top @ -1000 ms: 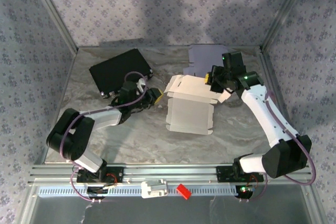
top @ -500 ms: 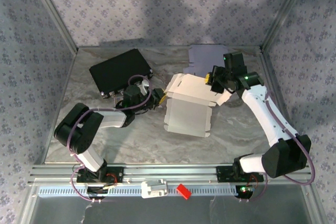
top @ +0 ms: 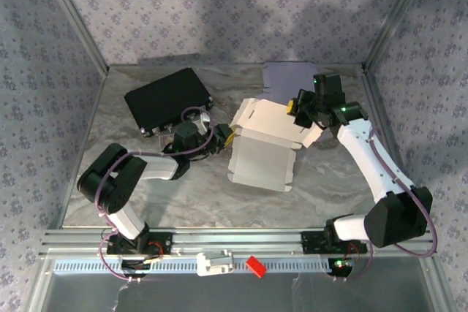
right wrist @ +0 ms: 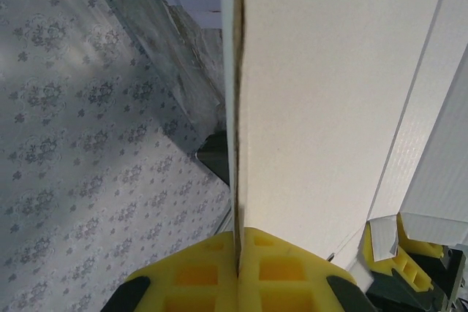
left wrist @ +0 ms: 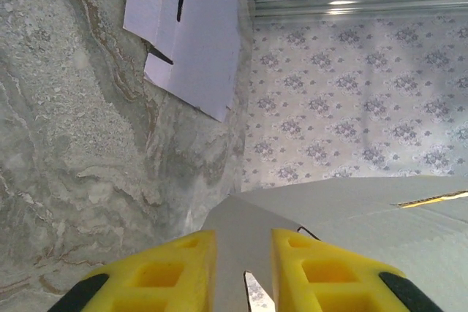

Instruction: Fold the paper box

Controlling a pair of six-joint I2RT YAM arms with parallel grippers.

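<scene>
Walls papered in a pale blue-grey floral print closed in the bench, whose top was grey-veined marble. Bare metal frame posts rose at the back corners, and a slotted aluminium rail edged the near side.

Paper box & blk case crowd far half (near table free).

1 paper box, 1 flat sheet, 1 blk case, 2 arms.
</scene>
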